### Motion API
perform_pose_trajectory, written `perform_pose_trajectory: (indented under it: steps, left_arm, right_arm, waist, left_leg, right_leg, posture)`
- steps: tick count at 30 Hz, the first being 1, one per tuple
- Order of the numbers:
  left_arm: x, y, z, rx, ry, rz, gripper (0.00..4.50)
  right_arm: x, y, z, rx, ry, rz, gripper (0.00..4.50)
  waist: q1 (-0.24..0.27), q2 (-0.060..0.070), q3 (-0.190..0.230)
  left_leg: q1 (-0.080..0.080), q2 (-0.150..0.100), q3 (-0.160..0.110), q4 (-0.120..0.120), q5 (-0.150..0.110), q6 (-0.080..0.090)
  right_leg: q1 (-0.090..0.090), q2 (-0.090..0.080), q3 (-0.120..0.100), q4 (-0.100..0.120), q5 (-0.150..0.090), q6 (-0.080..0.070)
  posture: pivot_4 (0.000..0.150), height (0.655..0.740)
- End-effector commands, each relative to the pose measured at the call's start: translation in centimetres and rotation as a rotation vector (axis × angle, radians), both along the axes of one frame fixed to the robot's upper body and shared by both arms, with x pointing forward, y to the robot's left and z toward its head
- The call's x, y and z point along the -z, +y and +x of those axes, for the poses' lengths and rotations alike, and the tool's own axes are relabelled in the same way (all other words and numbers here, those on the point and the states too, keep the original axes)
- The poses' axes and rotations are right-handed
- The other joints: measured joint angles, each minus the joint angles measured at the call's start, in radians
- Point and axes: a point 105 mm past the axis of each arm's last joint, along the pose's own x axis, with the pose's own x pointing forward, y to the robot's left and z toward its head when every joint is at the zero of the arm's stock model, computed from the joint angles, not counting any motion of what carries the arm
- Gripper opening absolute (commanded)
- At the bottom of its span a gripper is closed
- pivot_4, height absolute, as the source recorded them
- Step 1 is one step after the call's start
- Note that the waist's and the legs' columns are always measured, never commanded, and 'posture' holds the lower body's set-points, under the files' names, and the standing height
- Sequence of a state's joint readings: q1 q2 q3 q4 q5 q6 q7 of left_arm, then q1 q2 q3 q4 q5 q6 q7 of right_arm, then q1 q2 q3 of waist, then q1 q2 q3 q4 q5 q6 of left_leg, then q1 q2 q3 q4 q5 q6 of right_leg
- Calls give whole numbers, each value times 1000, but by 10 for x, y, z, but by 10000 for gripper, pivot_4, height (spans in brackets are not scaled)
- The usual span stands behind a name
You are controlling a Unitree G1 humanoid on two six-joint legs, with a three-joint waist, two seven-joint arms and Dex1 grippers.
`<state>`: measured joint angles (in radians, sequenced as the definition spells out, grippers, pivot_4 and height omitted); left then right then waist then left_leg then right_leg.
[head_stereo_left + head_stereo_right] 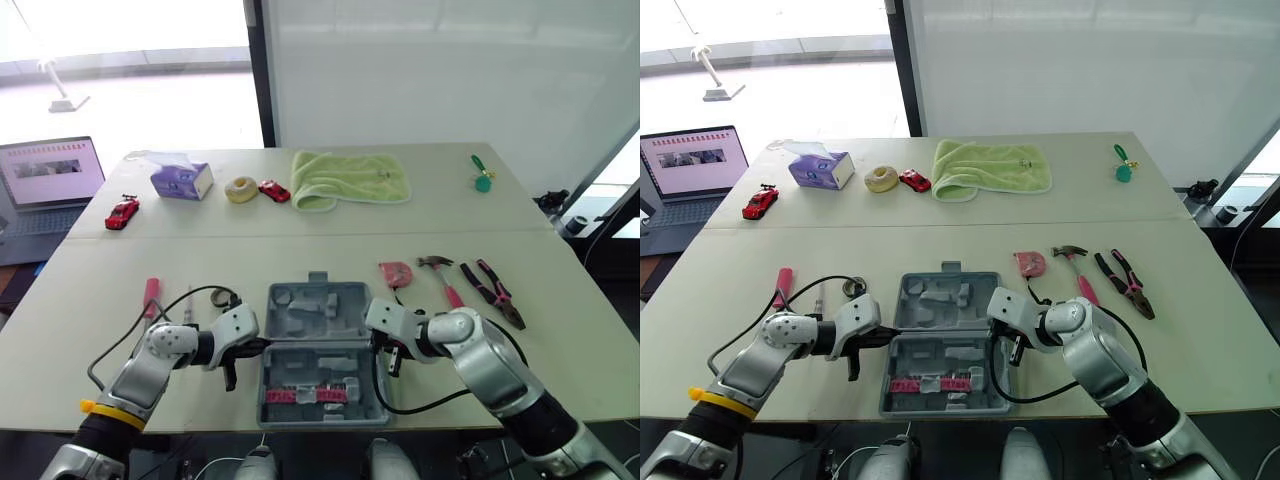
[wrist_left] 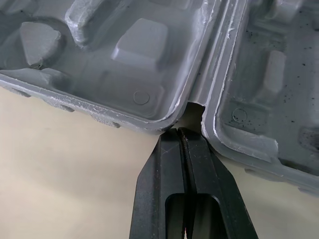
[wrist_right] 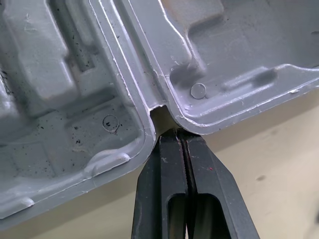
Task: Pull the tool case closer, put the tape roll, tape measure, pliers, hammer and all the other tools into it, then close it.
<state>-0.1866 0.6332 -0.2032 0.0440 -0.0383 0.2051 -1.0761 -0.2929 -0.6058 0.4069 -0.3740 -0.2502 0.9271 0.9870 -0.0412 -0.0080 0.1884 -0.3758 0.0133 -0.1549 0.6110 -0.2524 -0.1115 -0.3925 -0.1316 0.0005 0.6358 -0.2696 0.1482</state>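
- Two even pulls toward the robot should keep the tool case straight on the table.
- On its left side the left hand has fingers pressed together, holding nothing, tip at the hinge notch.
- At the right side the right hand, fingers together too, meets the same hinge; the open case lies between them.
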Motion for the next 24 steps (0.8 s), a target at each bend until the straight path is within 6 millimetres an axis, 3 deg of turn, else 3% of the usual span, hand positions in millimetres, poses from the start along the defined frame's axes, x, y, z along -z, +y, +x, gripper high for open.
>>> perform_pose_trajectory:
  steps: [1,8,17,24]
  left_arm:
    - [0,-1,-15,48,34,7,0]
    - [-5,1,-18,-4,52,-23,0]
    - [-2,23,-24,-51,59,40,0]
    - [-4,23,-21,-66,38,33,0]
  right_arm:
    - [-6,6,-17,-1,21,37,537]
    - [-5,1,-29,47,27,39,537]
    - [-6,8,-18,35,-12,39,537]
    - [-5,8,-20,15,18,30,537]
  waist:
    - [0,0,0]
    - [1,0,0]
    - [0,0,0]
    - [1,0,0]
  left_leg:
    - [0,0,0,0,0,0]
    - [0,0,0,0,0,0]
    - [0,0,0,0,0,0]
    - [-1,0,0,0,0,0]
  right_leg:
    - [0,0,0,0,0,0]
    - [0,0,0,0,0,0]
    - [-1,0,0,0,0,0]
    - [-1,0,0,-1,0,0]
  posture:
    - [1500,7400]
    - [1500,7400]
    - [1500,7400]
    - [1500,7400]
